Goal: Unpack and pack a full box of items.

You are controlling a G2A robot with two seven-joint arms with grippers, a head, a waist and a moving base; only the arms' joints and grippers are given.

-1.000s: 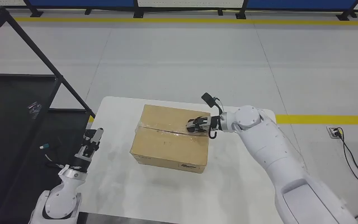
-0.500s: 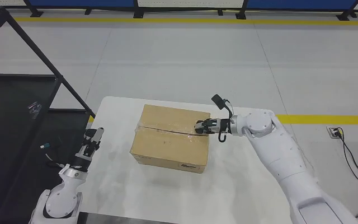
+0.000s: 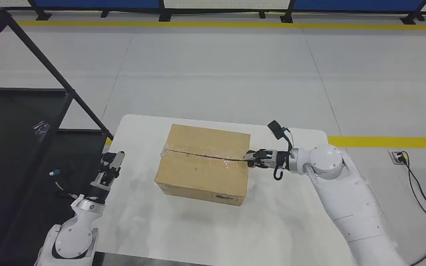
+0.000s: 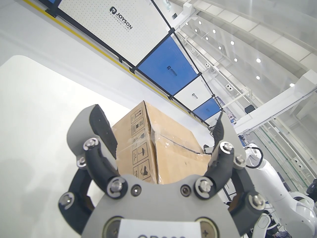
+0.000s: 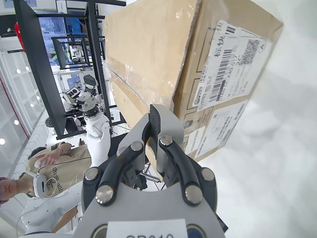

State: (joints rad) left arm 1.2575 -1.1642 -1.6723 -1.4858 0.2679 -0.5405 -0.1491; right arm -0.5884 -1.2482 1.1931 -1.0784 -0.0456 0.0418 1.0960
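Note:
A closed brown cardboard box (image 3: 203, 163) sits in the middle of the white table (image 3: 279, 219). Clear tape covers its top seam (image 3: 200, 153), and a dark line runs along it. My right gripper (image 3: 249, 159) is shut, with its tips at the right end of that seam, at the box's top edge. In the right wrist view the shut fingers (image 5: 154, 125) press against the box (image 5: 148, 45) just by the labelled side. My left gripper (image 3: 110, 166) stands open near the table's left edge, well away from the box (image 4: 171, 149), with nothing between its fingers (image 4: 102, 130).
A black metal frame rack (image 3: 40, 133) stands beside the table on the left. White table surface lies free in front of and to the right of the box. A yellow floor line (image 3: 379, 141) runs behind the right arm.
My right gripper has slid rightwards along the top seam, from over the box's top to its right edge. The left arm has not moved.

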